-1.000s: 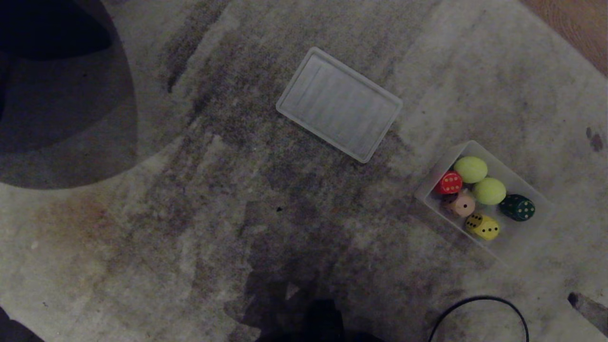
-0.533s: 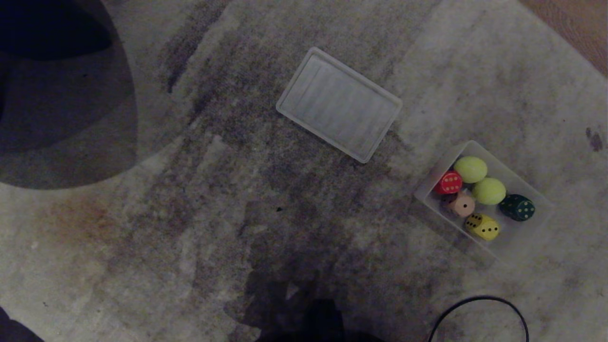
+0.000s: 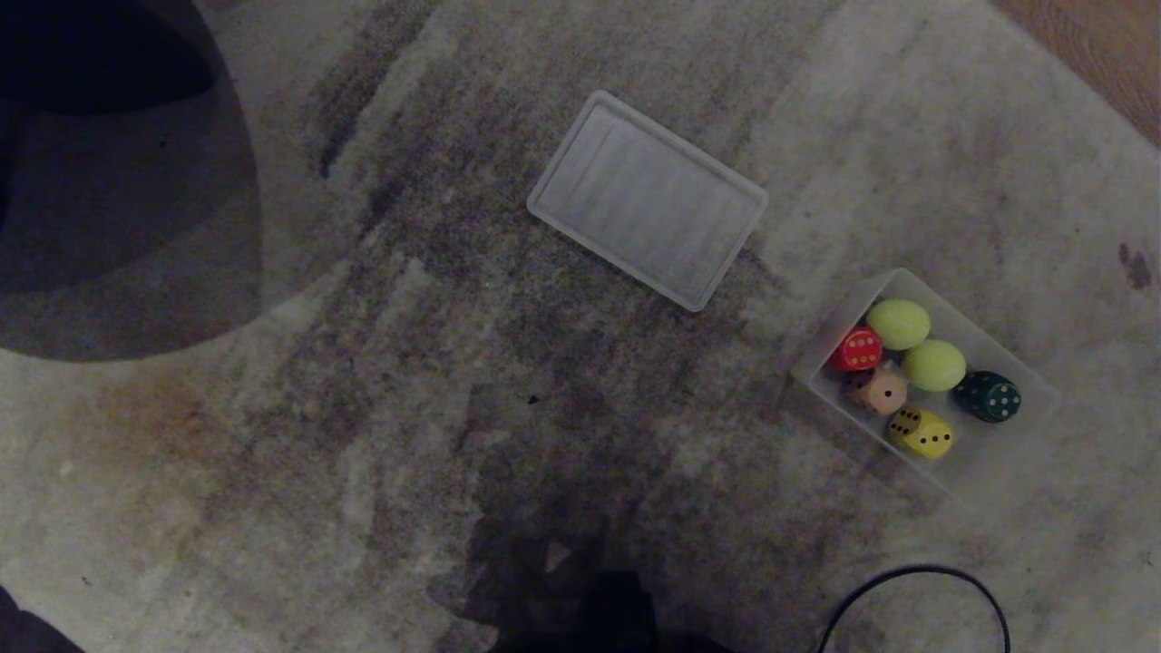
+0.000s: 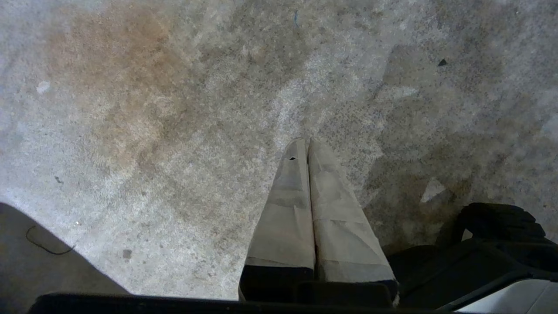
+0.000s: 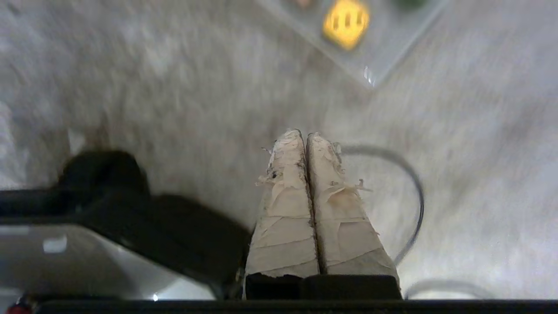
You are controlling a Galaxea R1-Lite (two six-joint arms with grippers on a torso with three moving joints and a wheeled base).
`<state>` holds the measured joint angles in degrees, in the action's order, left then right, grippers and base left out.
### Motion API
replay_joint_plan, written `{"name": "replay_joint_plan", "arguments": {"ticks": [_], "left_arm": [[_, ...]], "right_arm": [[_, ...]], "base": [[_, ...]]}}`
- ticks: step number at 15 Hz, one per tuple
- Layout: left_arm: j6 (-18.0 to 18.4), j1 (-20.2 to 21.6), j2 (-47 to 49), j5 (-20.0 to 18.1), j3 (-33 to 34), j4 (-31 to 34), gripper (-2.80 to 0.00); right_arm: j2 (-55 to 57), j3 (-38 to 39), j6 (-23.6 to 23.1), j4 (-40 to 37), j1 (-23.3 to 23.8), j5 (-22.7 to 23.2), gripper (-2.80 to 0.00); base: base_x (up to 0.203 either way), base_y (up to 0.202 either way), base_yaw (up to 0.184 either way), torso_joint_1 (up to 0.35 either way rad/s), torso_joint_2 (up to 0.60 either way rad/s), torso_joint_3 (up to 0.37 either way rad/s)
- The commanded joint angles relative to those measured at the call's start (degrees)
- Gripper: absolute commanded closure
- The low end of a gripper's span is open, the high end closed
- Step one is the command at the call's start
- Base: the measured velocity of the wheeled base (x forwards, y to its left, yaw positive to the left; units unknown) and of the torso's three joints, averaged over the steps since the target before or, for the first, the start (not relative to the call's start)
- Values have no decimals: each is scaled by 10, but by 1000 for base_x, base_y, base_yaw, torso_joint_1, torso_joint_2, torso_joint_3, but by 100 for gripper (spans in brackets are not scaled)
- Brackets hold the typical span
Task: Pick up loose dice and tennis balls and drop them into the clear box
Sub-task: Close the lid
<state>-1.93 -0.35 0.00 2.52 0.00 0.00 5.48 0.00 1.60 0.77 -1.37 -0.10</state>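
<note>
Head view: clear box [image 3: 1016,453] sits on the rug w/ everything in it – red die [image 3: 859,348], pinkish-beige die [image 3: 881,390], yellow die [image 3: 923,433], dark green die [image 3: 989,396] & both tennis balls [image 3: 899,324] [image 3: 934,365]. No loose pcs visible, so task looks basically done; step in hand reads as parking the arms.

Right gripper [image 5: 305,136]: taped fingers pressed together, holding nothing. Box corner and the yellow die lie ahead of the fingertips, apart from them; a black cable [image 5: 416,192] loops just beside & past the tips. Left gripper [image 4: 304,141]: fingers also closed, empty, over bare rug, no task item near them.

To finish well: keep fingers shut, pull the right arm back clear of the box wall so nothing tips, and avoid snagging the cable loop.

Surface: worn grey rug [image 3: 381,381], dark blotchy patches, brownish stain off to the left-gripper side. Flat ribbed translucent panel [image 3: 648,199] lies well apart from the box. Wood floor [image 3: 1102,50] shows at one corner. Room dim.
</note>
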Motion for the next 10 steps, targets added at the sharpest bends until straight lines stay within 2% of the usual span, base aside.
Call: {"name": "replay_joint_plan", "arguments": {"ticks": [1,10], "left_arm": [[0,0,1,0,1,0,0],[9,0,1,-2,1,1,0]], "right_arm": [[-56,5,-6,8,5,2,0],[-55,5,-5,9,6,1,0]], "base": [[0,0,0,0,0,0],[0,0,0,0,0,0]]}}
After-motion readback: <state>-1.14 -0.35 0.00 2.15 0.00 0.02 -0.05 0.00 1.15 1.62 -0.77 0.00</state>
